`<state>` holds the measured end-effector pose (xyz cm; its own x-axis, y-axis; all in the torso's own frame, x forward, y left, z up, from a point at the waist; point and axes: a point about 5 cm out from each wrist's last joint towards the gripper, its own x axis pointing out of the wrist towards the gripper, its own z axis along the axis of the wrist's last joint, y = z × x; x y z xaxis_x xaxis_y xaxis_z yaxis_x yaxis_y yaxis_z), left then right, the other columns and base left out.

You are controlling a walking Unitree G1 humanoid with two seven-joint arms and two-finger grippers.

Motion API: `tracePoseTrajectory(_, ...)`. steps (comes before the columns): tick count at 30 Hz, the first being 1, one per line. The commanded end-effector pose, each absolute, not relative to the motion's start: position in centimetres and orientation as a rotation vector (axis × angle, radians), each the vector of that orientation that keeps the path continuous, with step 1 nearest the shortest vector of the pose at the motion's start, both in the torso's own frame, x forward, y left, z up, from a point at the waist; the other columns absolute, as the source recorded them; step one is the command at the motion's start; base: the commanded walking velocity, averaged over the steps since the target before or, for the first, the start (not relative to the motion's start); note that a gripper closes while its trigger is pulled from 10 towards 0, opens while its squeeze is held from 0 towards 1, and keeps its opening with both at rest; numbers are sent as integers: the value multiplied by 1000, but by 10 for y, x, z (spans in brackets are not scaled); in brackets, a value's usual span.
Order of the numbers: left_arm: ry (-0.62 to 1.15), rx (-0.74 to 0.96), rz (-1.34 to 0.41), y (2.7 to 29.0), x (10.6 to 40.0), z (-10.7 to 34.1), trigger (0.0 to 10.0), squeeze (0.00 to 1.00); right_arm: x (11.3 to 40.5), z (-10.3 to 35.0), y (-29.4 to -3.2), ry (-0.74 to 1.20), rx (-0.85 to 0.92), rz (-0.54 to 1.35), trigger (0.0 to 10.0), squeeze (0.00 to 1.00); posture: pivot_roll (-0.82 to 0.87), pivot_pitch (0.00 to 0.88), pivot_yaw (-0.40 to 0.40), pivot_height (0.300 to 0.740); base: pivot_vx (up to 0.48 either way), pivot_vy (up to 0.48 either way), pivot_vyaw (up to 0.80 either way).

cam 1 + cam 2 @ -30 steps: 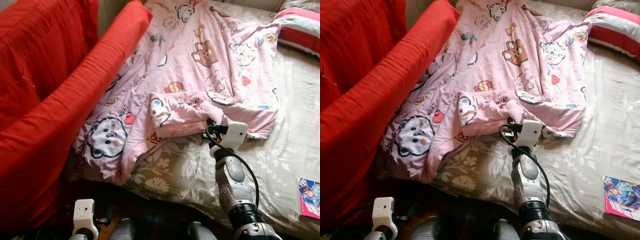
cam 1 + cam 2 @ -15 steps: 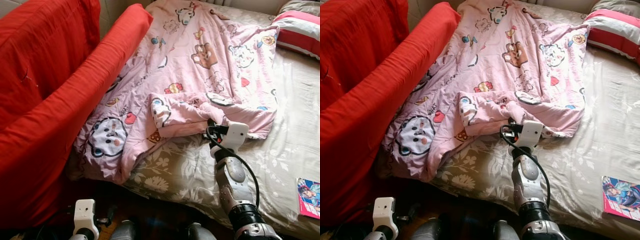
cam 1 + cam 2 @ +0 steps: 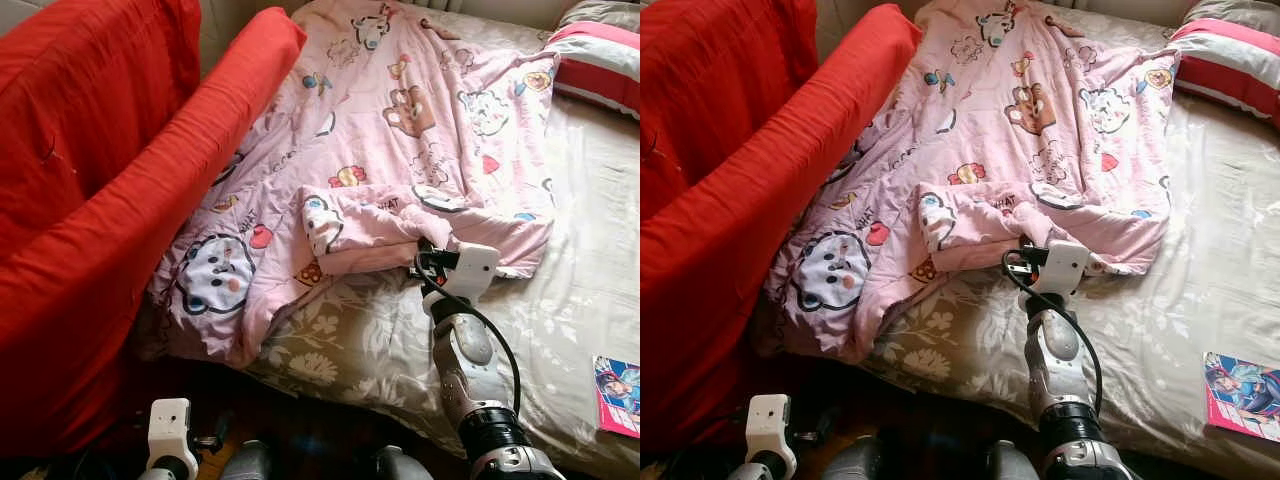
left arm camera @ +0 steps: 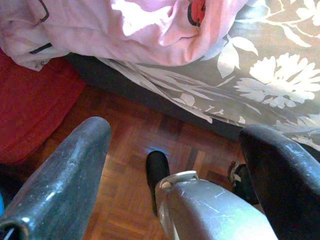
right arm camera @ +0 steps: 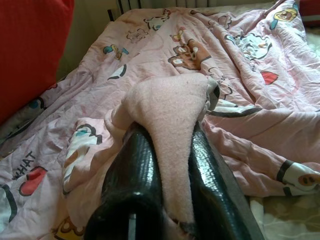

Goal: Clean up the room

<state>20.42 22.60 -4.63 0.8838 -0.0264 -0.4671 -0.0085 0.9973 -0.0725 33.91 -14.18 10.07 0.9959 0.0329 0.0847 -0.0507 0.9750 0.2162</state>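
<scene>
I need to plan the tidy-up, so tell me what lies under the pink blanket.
Under the pink blanket lies the grey floral bedsheet, showing past its edges. Anything else beneath is covered. The right gripper pinches a fold.

red cushion crowds the blanket's left; sheet rightward lies bare.

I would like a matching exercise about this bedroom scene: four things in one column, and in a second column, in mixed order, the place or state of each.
Things:
1. pink blanket
2. magazine
3. striped pillow
4. left gripper

Places or states:
A. lies flat near the bed's right edge
B. hangs low over the wooden floor, fingers apart
C. one fold is pinched by the right gripper
D. sits at the far right corner of the bed

Pairs: 1-C, 2-A, 3-D, 4-B
</scene>
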Motion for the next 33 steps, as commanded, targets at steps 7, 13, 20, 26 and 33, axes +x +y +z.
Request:
tracePoseTrajectory(7, 530, -79, -10, 228, 192, -54, 10000, 0, 338, 102, -144, -95, 220, 30, 10000, 0, 145, 216, -24, 740, 0, 0, 0)
tracePoseTrajectory(13, 542, -80, -3, 227, 192, -55, 10000, 0, 338, 98, -145, -84, 220, 24, 10000, 0, 146, 177, -23, 740, 0, 0, 0)
tracePoseTrajectory(20, 555, -75, 19, 228, 200, -52, 10000, 0, 343, 101, -149, -91, 219, 1, 10000, 0, 143, 120, -5, 740, 0, 0, 0)
tracePoseTrajectory(26, 557, -66, 31, 231, 207, -49, 10000, 0, 345, 105, -147, -109, 230, -6, 10000, 0, 137, 95, 7, 740, 0, 0, 0)
tracePoseTrajectory(33, 554, -63, 41, 232, 212, -46, 10000, 0, 343, 104, -143, -114, 233, -2, 10000, 0, 144, 91, 13, 740, 0, 0, 0)
